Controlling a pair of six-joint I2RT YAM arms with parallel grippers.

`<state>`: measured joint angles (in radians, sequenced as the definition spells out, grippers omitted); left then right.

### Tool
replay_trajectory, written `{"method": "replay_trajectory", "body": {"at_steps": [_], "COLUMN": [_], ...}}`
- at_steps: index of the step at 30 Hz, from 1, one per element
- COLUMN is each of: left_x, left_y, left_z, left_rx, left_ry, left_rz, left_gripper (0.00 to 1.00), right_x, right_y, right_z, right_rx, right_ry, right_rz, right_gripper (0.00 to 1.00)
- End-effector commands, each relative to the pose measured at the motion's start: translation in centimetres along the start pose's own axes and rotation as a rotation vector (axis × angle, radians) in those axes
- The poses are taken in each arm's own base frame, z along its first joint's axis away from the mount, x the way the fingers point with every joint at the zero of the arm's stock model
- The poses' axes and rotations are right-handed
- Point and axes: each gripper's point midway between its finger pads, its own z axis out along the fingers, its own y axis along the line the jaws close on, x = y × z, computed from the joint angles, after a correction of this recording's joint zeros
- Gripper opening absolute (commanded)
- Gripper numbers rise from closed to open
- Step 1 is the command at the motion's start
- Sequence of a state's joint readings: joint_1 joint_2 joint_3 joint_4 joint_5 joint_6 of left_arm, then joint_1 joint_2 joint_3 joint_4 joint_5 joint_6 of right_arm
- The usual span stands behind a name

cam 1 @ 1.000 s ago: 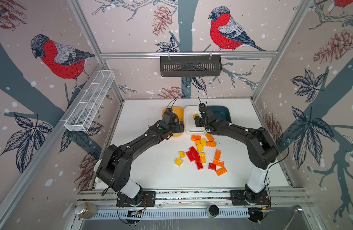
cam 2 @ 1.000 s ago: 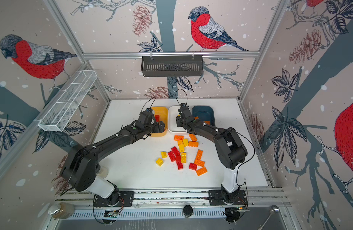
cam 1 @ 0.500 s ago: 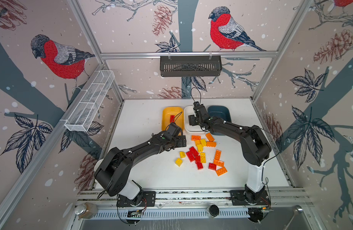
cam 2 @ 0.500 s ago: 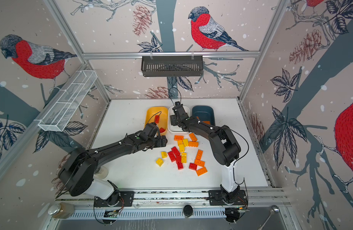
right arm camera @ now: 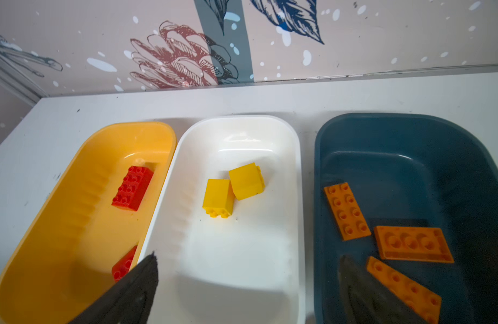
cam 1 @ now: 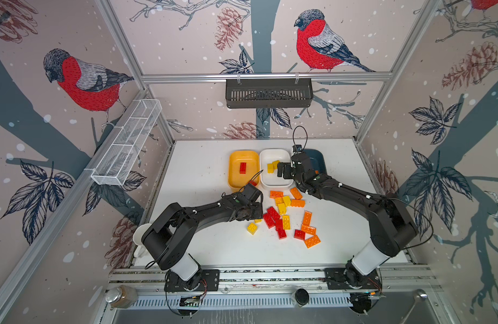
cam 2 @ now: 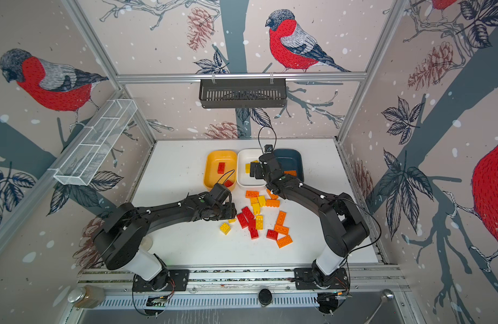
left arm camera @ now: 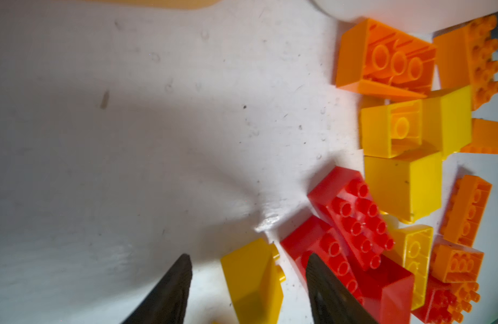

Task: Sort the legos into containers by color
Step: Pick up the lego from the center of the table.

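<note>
L gripper (left arm camera: 247,255) went from yellow tray (cam 1: 243,157) to a yellow lego (left arm camera: 250,283), jaws apart; R gripper (right arm camera: 249,256) opened wide over white tray (right arm camera: 236,119).

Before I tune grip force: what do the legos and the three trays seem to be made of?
Legos: hard moulded plastic, glossy; crisp studs, hollow tubed undersides. Yellow-orange tray, white tray, teal tray: likely moulded plastic, smooth semi-gloss; soft highlights on rounded walls.
</note>
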<state>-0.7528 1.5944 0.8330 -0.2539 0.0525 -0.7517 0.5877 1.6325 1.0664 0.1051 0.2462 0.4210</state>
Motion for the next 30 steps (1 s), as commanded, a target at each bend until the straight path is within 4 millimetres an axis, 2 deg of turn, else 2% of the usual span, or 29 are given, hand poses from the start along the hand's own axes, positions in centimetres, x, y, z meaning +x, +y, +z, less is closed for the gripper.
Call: {"method": "replay_trajectory", "body": {"at_steps": [1, 6, 13, 19, 23, 28, 30], "left_x": [1.6, 2.3, 3.7, 3.8, 4.0, 4.6, 4.7], "left_y": [0.3, -0.1, 1.3, 3.0, 2.0, 2.1, 2.0], "left_z": [0.7, 1.8, 2.9, 1.9, 1.3, 1.6, 1.8], "left_rx": [-0.017, -0.04, -0.173, -0.311, -0.237, -0.229, -0.234], "left_ry": [0.058, 0.086, 0.128, 0.118, 0.123, 0.171, 0.185], "left_rz": [0.005, 0.038, 0.1, 0.179, 0.261, 0.371, 0.403], "left_gripper": [0.62, 0.58, 0.47, 0.51, 0.56, 0.54, 0.5], "right_x": [-1.1, -1.0, -1.5, -1.8, -1.9, -1.9, -2.0], "right_y": [-0.9, -1.8, -3.1, -5.2, -5.8, -6.4, -6.5], "right_z": [-0.9, -1.8, -3.0, -3.6, -4.0, -4.2, -4.3], "right_rx": [0.012, -0.004, 0.026, 0.016, 0.024, 0.039, 0.039], "right_ry": [-0.059, -0.083, -0.123, -0.146, -0.154, -0.158, -0.16], "right_rz": [0.069, 0.104, 0.132, 0.228, 0.233, 0.244, 0.247], "right_gripper": [0.99, 0.99, 0.99, 0.99, 0.99, 0.99, 0.99]}}
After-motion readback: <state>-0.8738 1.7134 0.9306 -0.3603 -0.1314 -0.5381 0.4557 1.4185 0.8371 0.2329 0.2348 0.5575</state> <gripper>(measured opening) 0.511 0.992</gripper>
